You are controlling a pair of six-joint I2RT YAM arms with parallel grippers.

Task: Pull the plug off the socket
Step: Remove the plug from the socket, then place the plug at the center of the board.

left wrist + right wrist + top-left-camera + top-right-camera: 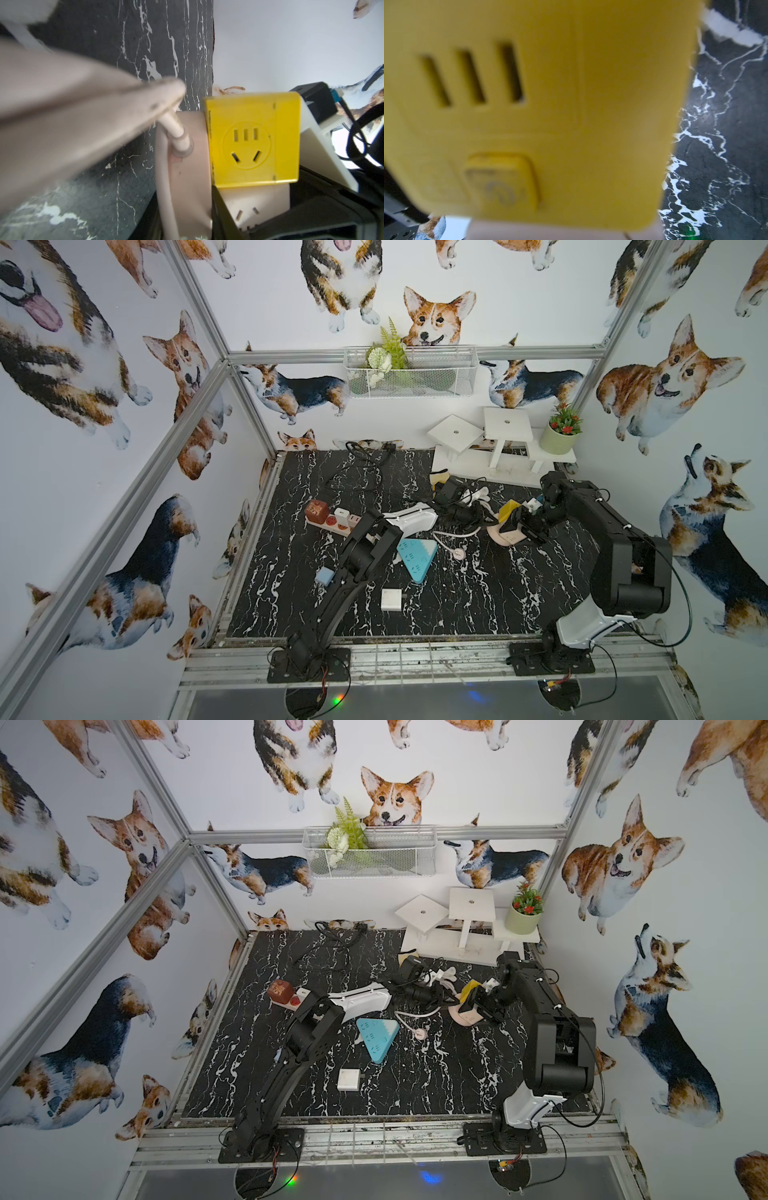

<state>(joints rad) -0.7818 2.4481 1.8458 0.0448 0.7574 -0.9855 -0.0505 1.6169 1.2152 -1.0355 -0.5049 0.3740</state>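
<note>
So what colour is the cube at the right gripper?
Yellow; the cube shows best from the left wrist.

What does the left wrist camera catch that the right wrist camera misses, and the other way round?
Only the left wrist view shows the pink cable entering the pink socket, the left gripper's blurred fingers, and the yellow cube's slanted slots. Only the right wrist view shows the cube's power button. Both show the yellow cube, the pink socket and the black marble tabletop.
</note>
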